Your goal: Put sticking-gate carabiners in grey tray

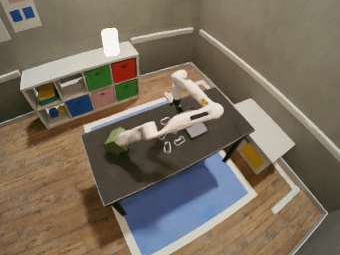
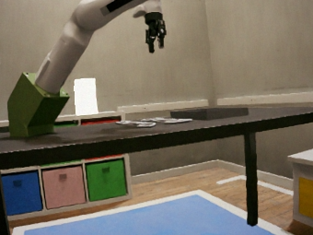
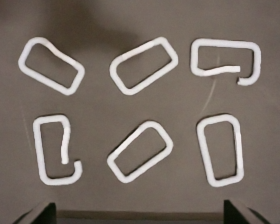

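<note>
My gripper (image 1: 175, 105) (image 2: 156, 49) (image 3: 140, 212) wide open, high above the worktop (image 1: 150, 175) (image 2: 92, 143) (image 3: 100, 107), well inside its edges, six carabiners below, two gapped (image 3: 64, 145) (image 3: 225, 44), apart from the jaws.

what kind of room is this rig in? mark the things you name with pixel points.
Possibly a playroom or classroom: cubby shelf (image 1: 80, 67) with coloured bins, blue rug (image 1: 175, 210) (image 2: 152, 217) on wood flooring, pictures on the wall (image 1: 165, 8) (image 2: 258, 40).
</note>
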Tool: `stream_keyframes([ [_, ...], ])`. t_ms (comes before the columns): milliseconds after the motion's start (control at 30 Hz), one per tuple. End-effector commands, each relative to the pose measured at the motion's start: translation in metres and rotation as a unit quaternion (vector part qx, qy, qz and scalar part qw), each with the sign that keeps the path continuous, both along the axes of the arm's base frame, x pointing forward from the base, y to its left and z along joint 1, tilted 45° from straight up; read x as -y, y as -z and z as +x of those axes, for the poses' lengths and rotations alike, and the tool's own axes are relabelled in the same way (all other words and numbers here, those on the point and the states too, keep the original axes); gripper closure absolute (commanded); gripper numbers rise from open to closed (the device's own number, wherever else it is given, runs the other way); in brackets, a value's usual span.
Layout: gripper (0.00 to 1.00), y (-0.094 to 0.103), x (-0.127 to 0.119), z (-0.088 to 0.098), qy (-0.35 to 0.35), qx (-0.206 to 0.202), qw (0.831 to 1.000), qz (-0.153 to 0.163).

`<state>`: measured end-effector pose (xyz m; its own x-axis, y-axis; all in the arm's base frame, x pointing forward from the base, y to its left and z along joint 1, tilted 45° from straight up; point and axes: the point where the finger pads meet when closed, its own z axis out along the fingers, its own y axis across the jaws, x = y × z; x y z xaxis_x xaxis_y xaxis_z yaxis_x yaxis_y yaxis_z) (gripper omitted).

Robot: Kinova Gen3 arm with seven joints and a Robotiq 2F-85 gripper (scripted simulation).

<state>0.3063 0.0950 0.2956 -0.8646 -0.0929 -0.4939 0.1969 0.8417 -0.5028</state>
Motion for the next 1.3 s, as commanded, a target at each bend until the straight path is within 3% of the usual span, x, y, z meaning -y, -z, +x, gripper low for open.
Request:
stream_keyframes([
  [0, 0.00, 0.001, 0.000, 0.001, -0.017, -0.015, 1.000, -0.011],
  [233, 0.00, 0.001, 0.000, 0.001, -0.017, -0.015, 1.000, -0.011],
  [267, 0.00, 0.001, -0.001, 0.000, -0.077, -0.059, 0.994, -0.052],
  [800, 0.00, 0.001, -0.001, 0.000, -0.077, -0.059, 0.994, -0.052],
  [833, 0.00, 0.052, -0.003, 0.031, -0.073, -0.059, 0.994, -0.049],
  [1267, 0.00, 0.052, -0.003, 0.031, -0.073, -0.059, 0.994, -0.049],
])
